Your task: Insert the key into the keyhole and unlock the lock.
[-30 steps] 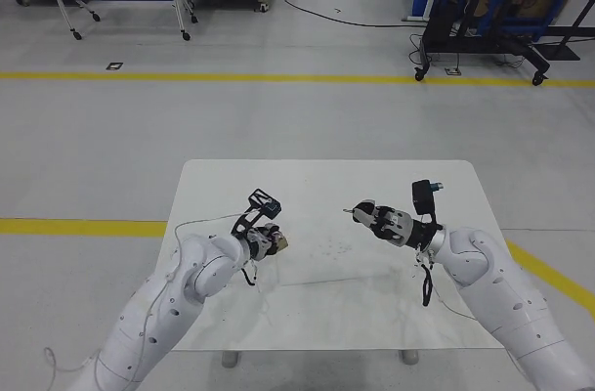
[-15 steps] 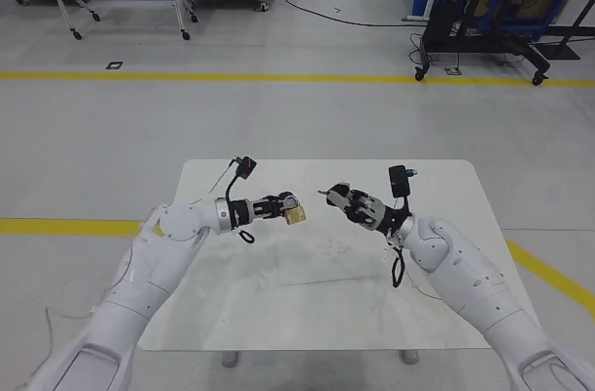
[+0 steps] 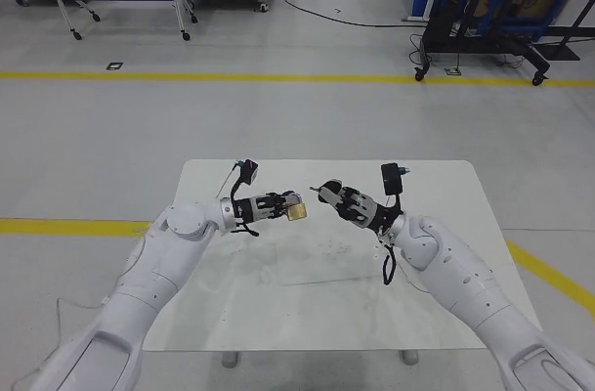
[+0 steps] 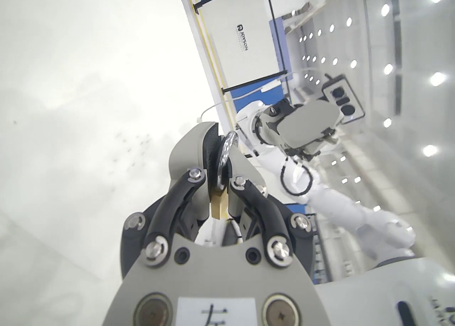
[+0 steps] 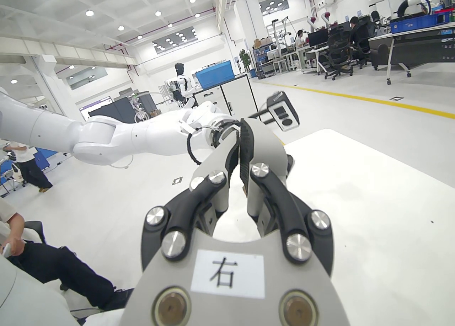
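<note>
A brass padlock [image 3: 295,210] with a silver shackle [image 4: 223,156] hangs above the far middle of the white table, and my left gripper [image 3: 279,207] is shut on it. The padlock's shackle sits between the pads. My right gripper [image 3: 328,195] faces it from a short way off, shut on a thin key [image 3: 315,192] whose tip pokes toward the padlock. A small gap separates key and padlock. In the right wrist view the shut right gripper [image 5: 243,130] hides the key, with the left arm [image 5: 156,133] beyond it.
The white table [image 3: 326,293] has small dark specks [image 3: 338,246] near its middle. Both arms hover over its far half. Grey floor with a yellow line [image 3: 72,227] surrounds the table.
Both arms have swung toward the table's far middle. The padlock and the key have come much closer together, now nearly tip to face.
</note>
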